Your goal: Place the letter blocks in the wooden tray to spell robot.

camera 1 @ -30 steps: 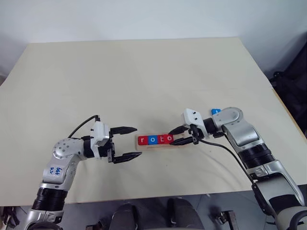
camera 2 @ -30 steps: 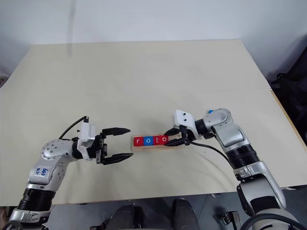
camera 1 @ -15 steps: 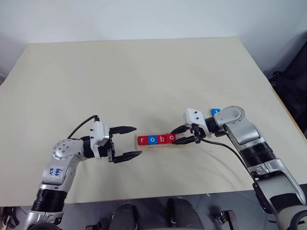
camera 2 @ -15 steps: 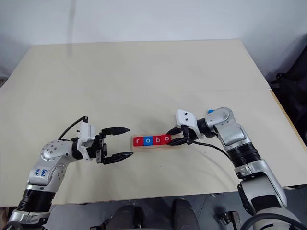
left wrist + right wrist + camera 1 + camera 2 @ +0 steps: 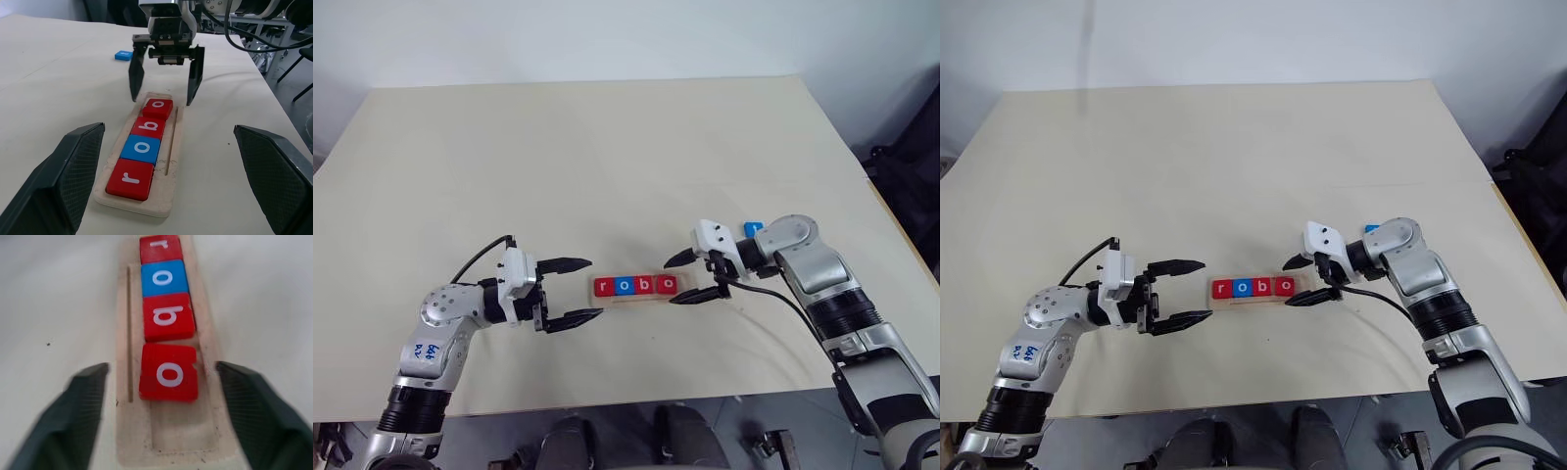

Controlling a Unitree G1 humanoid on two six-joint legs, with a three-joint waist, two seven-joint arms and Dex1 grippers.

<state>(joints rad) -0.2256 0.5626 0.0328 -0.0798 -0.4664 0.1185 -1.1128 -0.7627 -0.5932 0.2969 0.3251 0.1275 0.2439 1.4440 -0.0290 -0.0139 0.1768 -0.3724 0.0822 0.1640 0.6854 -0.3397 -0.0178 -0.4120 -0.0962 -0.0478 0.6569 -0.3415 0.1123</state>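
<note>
Left wrist view: letter blocks (image 5: 142, 157) in wooden tray (image 5: 173, 161) read "robo".

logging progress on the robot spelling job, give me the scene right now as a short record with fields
tray: wooden tray lies on the table between the two grippers
tiles in tray: four, reading r o b o; red r, blue o, red b, red o
last slot: empty, at the end toward the right gripper
tile outside tray: blue tile on the table behind the right arm; letter cannot be read
right gripper: open, holding nothing, fingers at the tray's end
left gripper: open, holding nothing, beside the tray's r end
</note>
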